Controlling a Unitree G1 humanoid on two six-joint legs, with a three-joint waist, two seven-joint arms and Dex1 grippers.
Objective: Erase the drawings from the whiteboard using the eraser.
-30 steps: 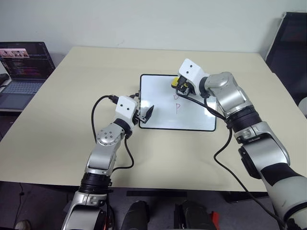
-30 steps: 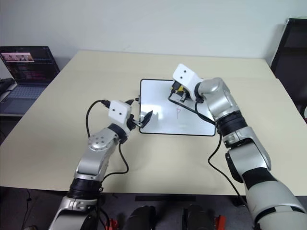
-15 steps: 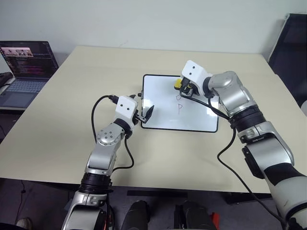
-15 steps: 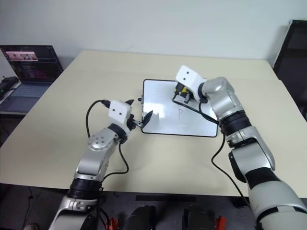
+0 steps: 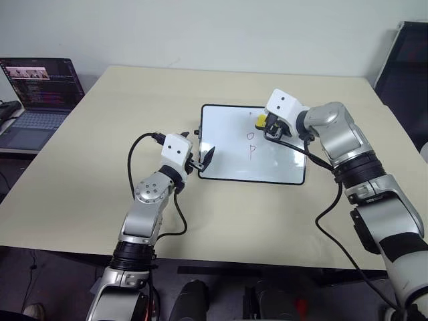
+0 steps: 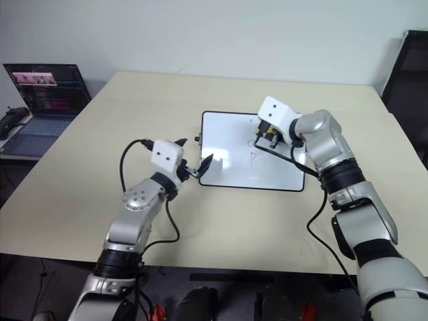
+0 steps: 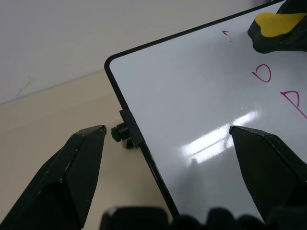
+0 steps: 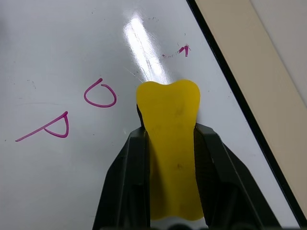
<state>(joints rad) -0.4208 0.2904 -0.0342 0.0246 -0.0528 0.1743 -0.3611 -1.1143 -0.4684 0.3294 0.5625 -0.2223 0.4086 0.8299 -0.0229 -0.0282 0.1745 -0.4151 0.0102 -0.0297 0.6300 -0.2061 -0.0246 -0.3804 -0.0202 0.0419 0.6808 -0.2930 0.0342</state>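
Observation:
The whiteboard (image 5: 227, 144) is propped at a tilt on a beige table (image 5: 100, 167). The drawings are purple marks near its middle: an "O" (image 8: 100, 95), a "P" (image 8: 55, 127) and a small leftover streak (image 8: 182, 49) near the far edge. My right gripper (image 5: 266, 126) is shut on the yellow eraser (image 8: 168, 103), which presses on the board just beyond and to the right of the "O". My left gripper (image 7: 168, 132) is open and straddles the board's left edge beside a black knob (image 7: 119, 132), touching nothing.
An open laptop (image 5: 40, 90) stands on a lower surface at the far left, with a dark object (image 6: 12, 120) beside it. A black chair (image 5: 404, 53) is past the table's far right corner.
My right gripper has slid the eraser to the right across the far part of the board, uncovering the "O". The left arm has stayed still.

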